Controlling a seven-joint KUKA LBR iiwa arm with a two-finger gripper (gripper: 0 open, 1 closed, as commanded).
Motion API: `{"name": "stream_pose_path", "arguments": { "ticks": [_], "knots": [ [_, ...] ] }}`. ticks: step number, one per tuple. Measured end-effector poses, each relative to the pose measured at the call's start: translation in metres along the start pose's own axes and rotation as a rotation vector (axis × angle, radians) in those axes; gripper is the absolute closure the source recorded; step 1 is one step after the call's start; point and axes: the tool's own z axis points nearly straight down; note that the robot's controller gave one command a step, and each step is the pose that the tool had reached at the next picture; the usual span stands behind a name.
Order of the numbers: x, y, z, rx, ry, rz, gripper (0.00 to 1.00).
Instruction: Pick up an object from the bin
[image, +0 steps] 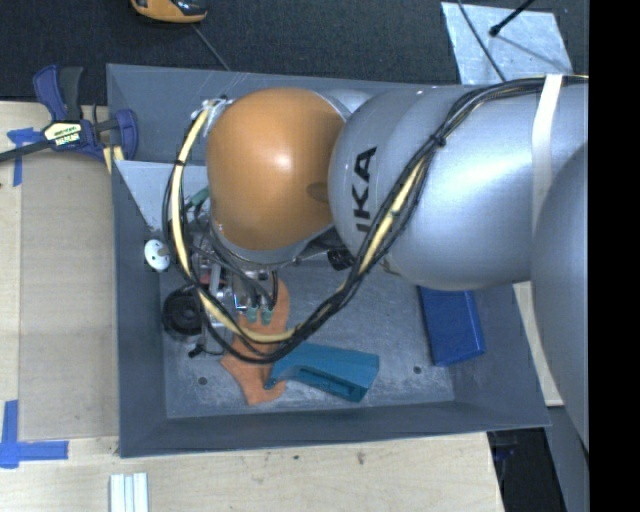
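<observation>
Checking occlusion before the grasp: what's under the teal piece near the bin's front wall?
An orange flat piece pokes out from under the left end of the teal piece. How far it runs beneath is covered.

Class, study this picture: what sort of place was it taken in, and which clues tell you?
Most likely a robotics lab set up for picking trials: a silver robot arm reaches into a grey metal bin holding loose oddments, among them a blue block and a teal handled tool.
</observation>
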Motion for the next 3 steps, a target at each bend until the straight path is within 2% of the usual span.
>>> {"name": "stream_pose_path", "arguments": {
  "ticks": [1, 2, 3],
  "knots": [
    [-0.002, -0.002, -0.005, -0.002, -0.008, 0.004, 0.0],
    [0.006, -0.015, 0.044, -0.005, -0.013, 0.007, 0.0],
    [-0.01, -0.027, 0.097, -0.001, -0.005, 0.062, 0.0]
  ]
}}
